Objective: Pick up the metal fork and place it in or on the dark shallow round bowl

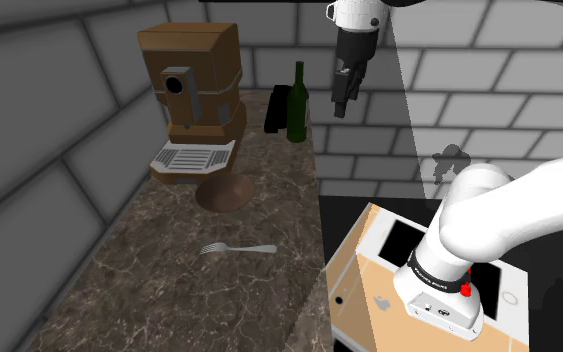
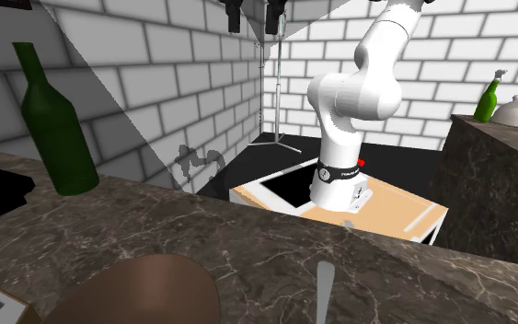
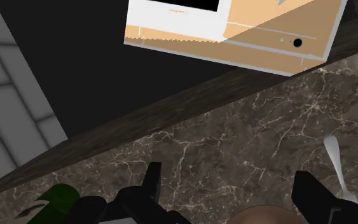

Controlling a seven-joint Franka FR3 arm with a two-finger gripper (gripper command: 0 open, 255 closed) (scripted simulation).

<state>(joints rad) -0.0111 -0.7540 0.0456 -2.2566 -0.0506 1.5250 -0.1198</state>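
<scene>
- Most of the marble counter (image 1: 169,300) runs off the shoulder view's bottom edge. To that view's right of it sits a black area.
- White arm (image 2: 353,92) stands on its box stand (image 1: 364,290). A dark band near the arm's base has white lettering, way too small to read.
- Brown boxy machine (image 1: 191,85) sits at the back of the counter. Its grey tray (image 1: 191,158) is just behind the brown bowl (image 1: 221,192), so the bowl's top is in full view. The second exterior view cuts the bowl off at its bottom edge.
- Green bottle (image 1: 297,100) stands just beside a black thing (image 1: 277,108) I honestly can't make out.
- Gripper (image 1: 342,105) hangs high above the counter. Its fingers (image 3: 152,184) are spread wide, holding and touching nothing.
- Fork (image 1: 239,248) lies flat on the counter, apart from the bowl and nearer the shoulder camera, tines toward that view's left. In the wrist view its tine end slips behind one finger.
</scene>
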